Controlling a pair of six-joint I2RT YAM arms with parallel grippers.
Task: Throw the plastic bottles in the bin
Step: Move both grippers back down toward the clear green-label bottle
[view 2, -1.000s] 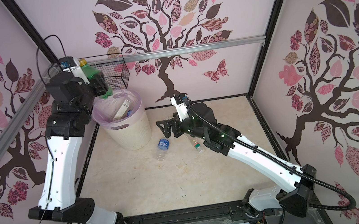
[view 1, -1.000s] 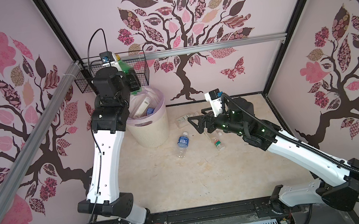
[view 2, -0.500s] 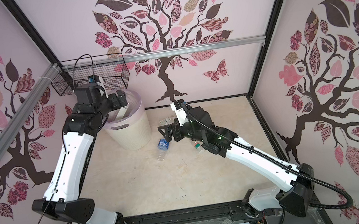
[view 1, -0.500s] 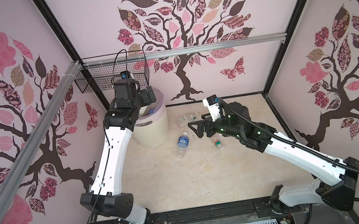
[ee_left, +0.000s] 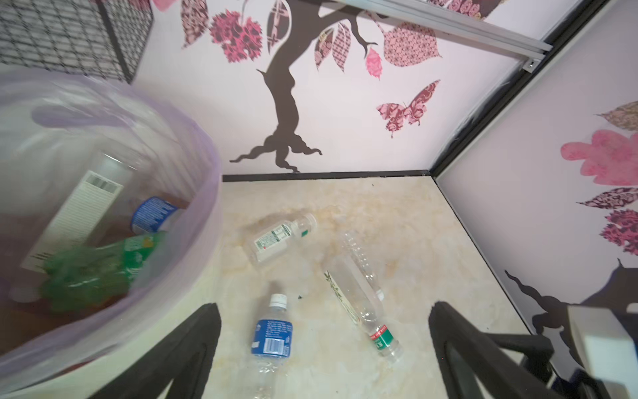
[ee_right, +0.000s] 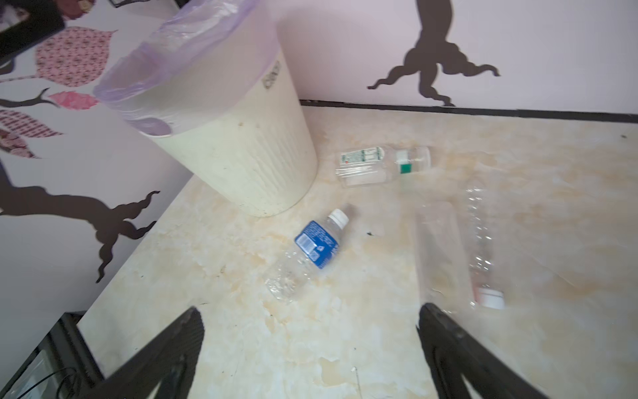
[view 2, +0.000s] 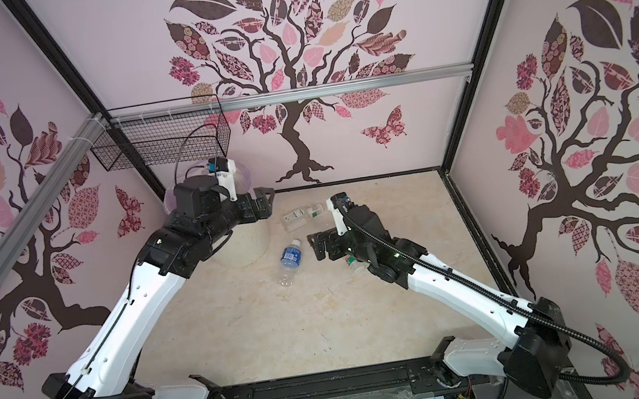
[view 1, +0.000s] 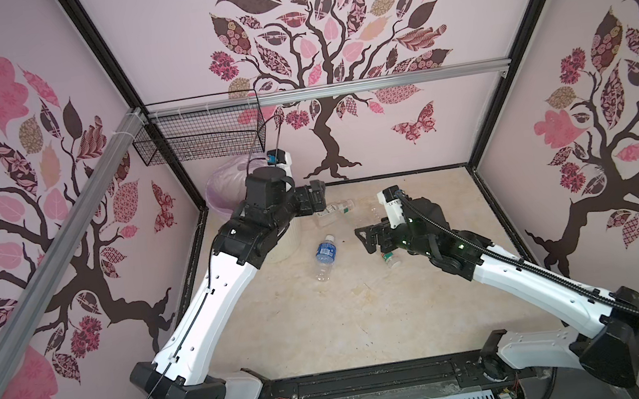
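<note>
The cream ribbed bin (ee_right: 241, 155), lined with a lilac bag, stands at the back left, half hidden by my left arm in both top views (view 1: 286, 242) (view 2: 248, 243). Inside it lie a green bottle (ee_left: 96, 269), a blue-labelled one (ee_left: 152, 214) and a white-labelled one (ee_left: 79, 214). On the floor lie a blue-label bottle (view 1: 325, 252) (ee_right: 316, 245), a clear white-label bottle (view 1: 334, 211) (ee_left: 276, 240), and two long clear bottles (ee_left: 359, 307) (ee_right: 481, 248). My left gripper (view 1: 319, 196) (ee_left: 324, 307) is open and empty just right of the bin. The right gripper (view 1: 365, 238) (ee_right: 310, 309) hangs open and empty right of the blue-label bottle.
A black wire mesh basket (view 1: 201, 140) hangs on the back-left rail above the bin. Patterned walls close in the beige floor (view 1: 326, 325) on three sides. My right arm covers most of one long bottle (view 1: 392, 259) in the top views.
My left gripper opened over the bin and let go of the green bottle, which now lies inside. That arm then swung down and right past the bin. The right gripper crept slightly right.
</note>
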